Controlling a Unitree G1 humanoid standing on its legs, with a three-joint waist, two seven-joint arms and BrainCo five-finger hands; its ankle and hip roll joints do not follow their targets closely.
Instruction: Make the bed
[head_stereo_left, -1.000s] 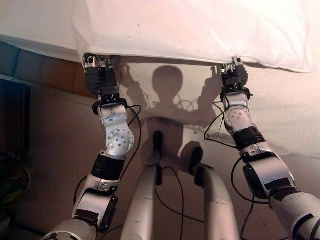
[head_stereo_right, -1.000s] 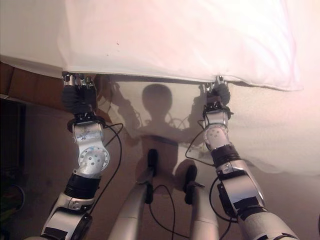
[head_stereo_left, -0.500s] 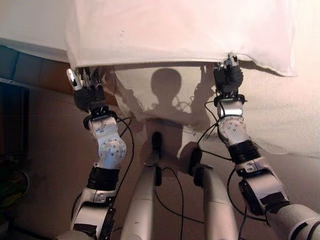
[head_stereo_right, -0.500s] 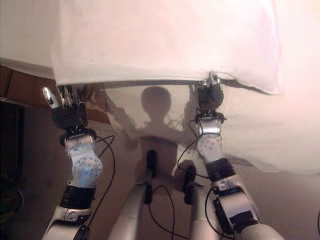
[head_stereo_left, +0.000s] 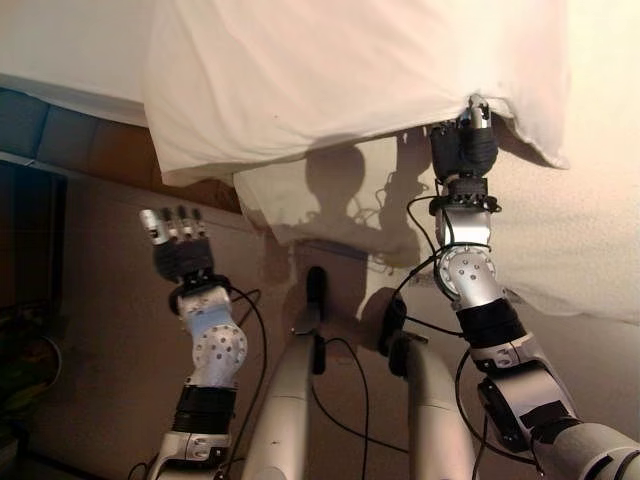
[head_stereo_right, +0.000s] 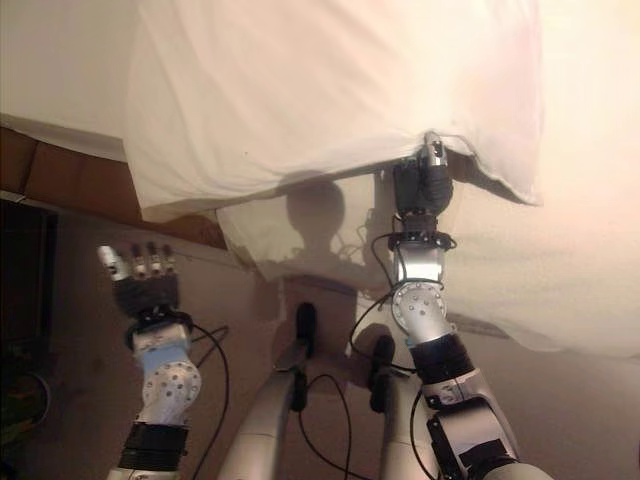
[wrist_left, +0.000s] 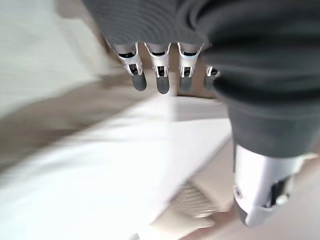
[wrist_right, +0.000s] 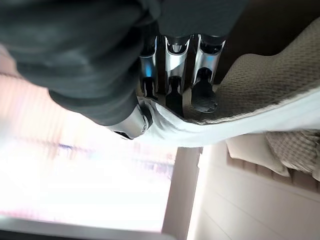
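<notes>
Under the sheet (head_stereo_left: 350, 70), right hand (wrist_right: 170, 95) pinches its hem.

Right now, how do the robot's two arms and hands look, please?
Both arms are silver-grey metal with round joints dotted with small holes, and black bands between segments. The left hand and the right hand each have a dark ribbed cover over the back and wrist, and silver fingers with dark tips.
</notes>
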